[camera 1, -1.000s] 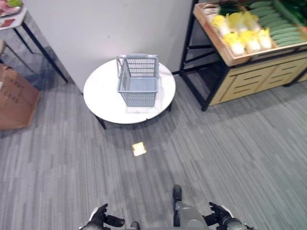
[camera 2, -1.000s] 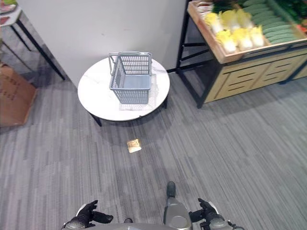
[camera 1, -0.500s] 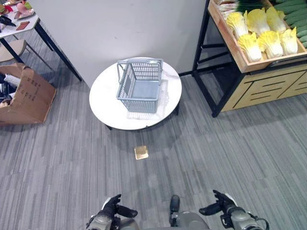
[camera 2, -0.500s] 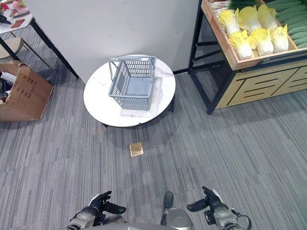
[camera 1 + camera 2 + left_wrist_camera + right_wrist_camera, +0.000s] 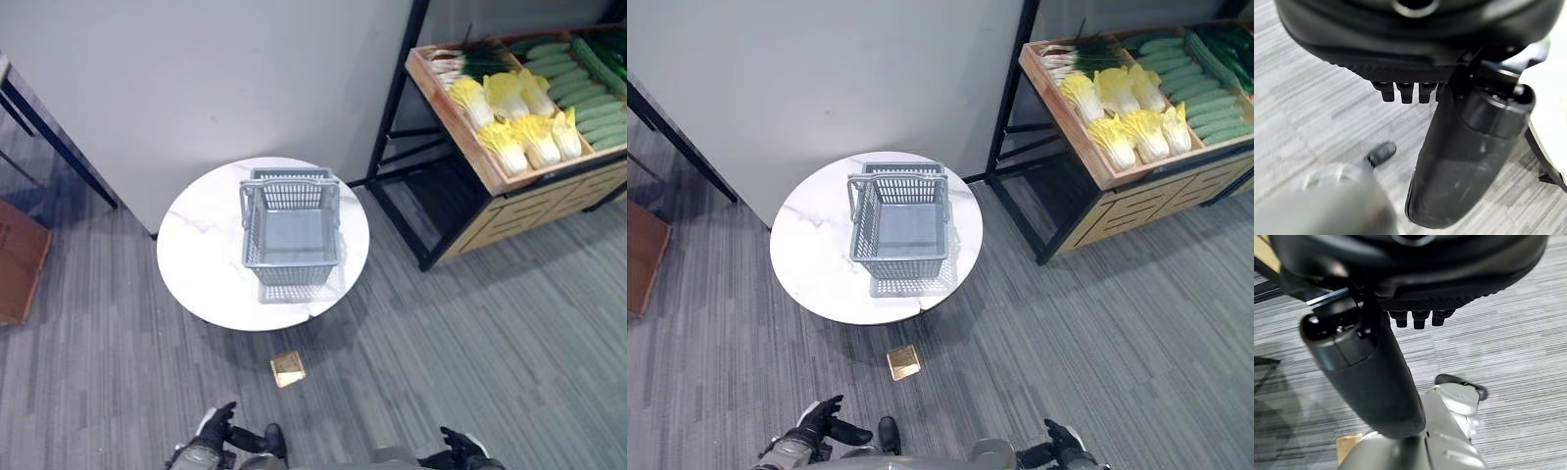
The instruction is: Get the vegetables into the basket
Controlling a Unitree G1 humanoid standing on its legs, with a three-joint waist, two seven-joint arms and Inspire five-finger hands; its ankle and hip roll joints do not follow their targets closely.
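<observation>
Vegetables [image 5: 524, 122] on the wooden stand [image 5: 509, 211] sit nearer our view now, basket [image 5: 290, 230] empty, our left hand [image 5: 217, 431] and right hand [image 5: 460, 447] open and empty, so nothing's picked.

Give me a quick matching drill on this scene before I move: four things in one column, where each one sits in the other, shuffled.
Things:
1. basket
2. napa cabbages
3. small tan square
4. left hand

Places:
A. on the carpet just in front of the round table
B. low at the near edge of the head view, left side, holding nothing
C. in the wooden produce crate at upper right, beside the cucumbers
D. on top of the white round table

Pairs: 1-D, 2-C, 3-A, 4-B
</observation>
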